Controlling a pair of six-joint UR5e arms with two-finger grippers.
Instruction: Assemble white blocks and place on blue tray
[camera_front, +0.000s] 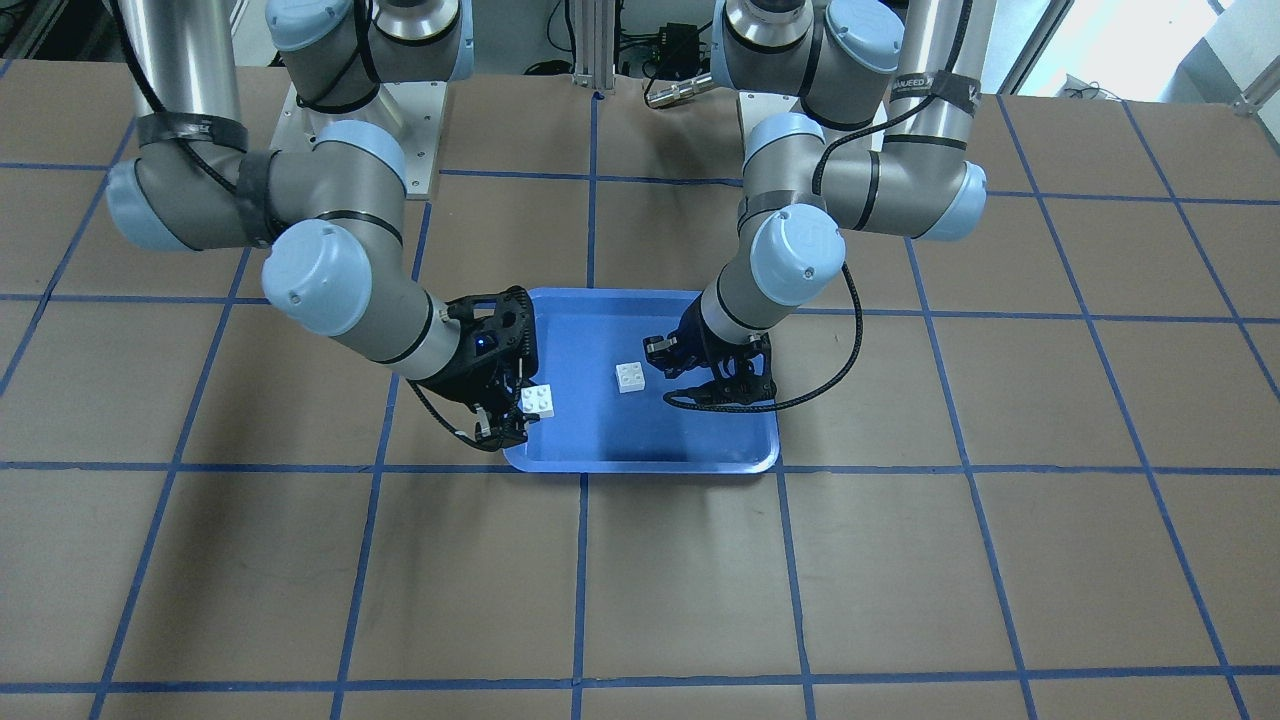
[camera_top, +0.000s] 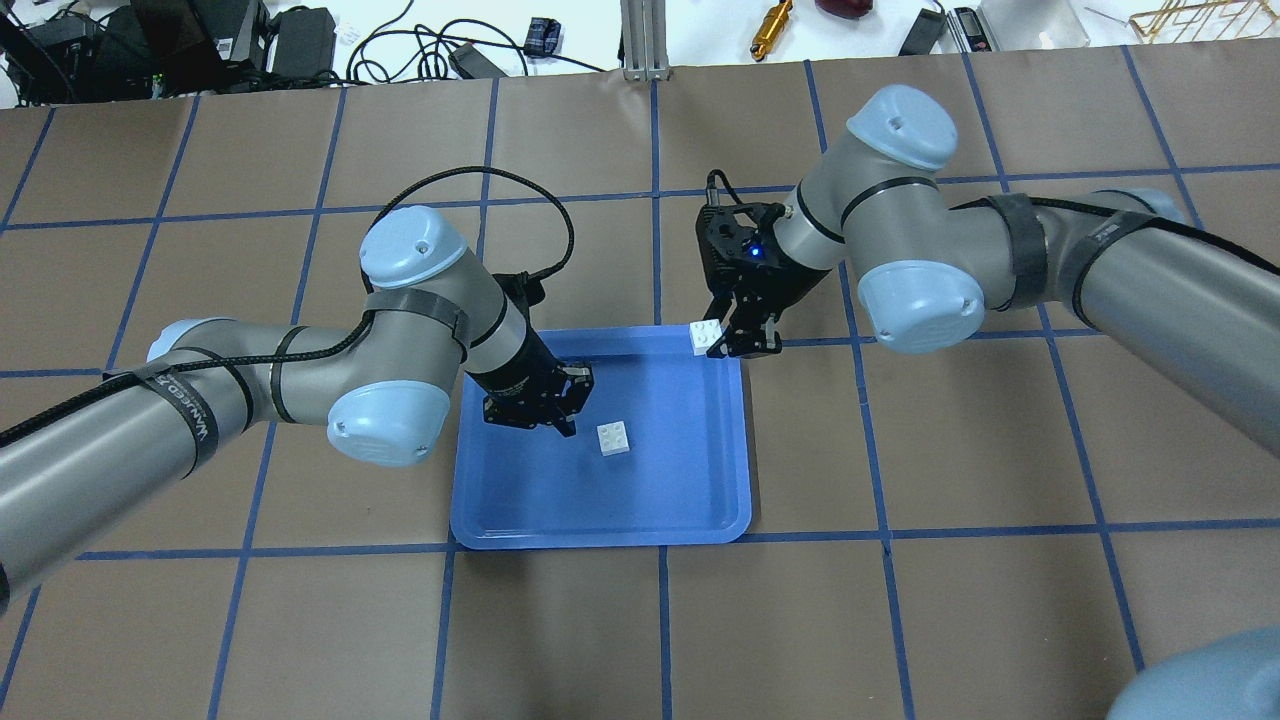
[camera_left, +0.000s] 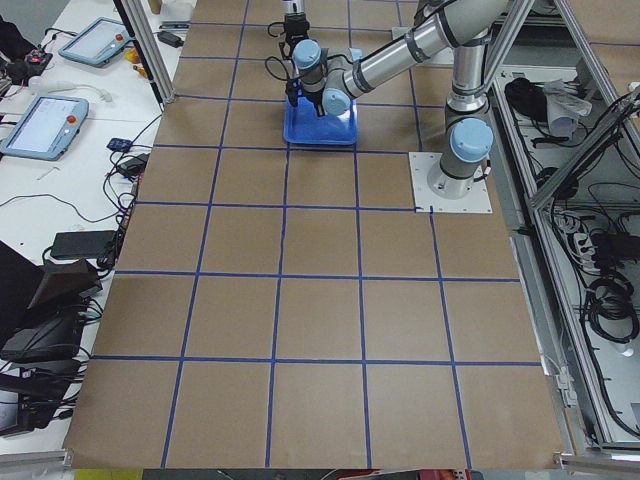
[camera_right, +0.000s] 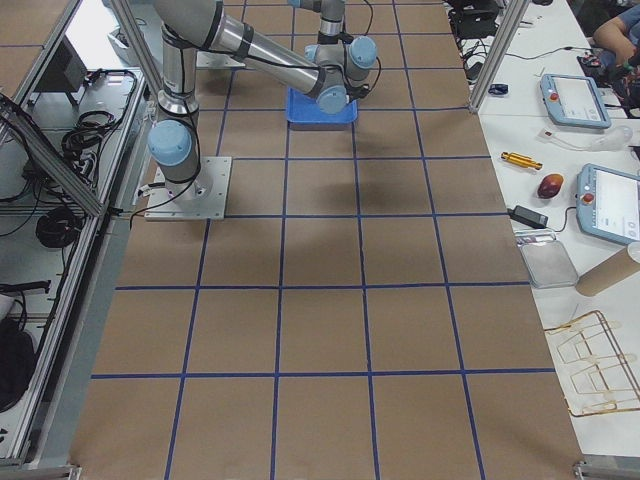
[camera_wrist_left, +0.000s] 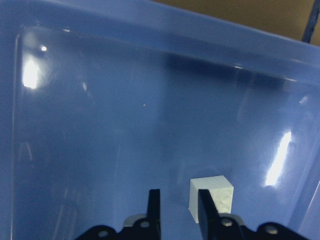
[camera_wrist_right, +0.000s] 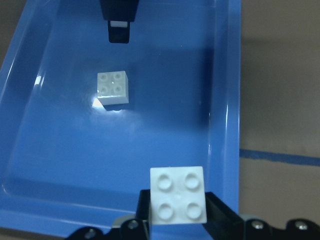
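Observation:
The blue tray (camera_top: 600, 505) lies at mid-table; it also shows in the front view (camera_front: 640, 452). One white studded block (camera_top: 613, 438) sits studs-up on the tray floor (camera_front: 630, 377) (camera_wrist_right: 113, 87). My left gripper (camera_top: 572, 405) hangs low over the tray just left of that block. Its fingers stand slightly apart with nothing between them (camera_wrist_left: 180, 200), and the block (camera_wrist_left: 212, 197) is just beside the right finger. My right gripper (camera_top: 712, 340) is shut on a second white block (camera_wrist_right: 178, 195) (camera_front: 537, 400), held above the tray's far right corner.
The brown table carries blue grid tape. Both arms reach in over the tray from either side. Cables, tools and boxes lie beyond the far table edge (camera_top: 770, 20). The tray also shows small in the left side view (camera_left: 320, 128) and the right side view (camera_right: 320, 112).

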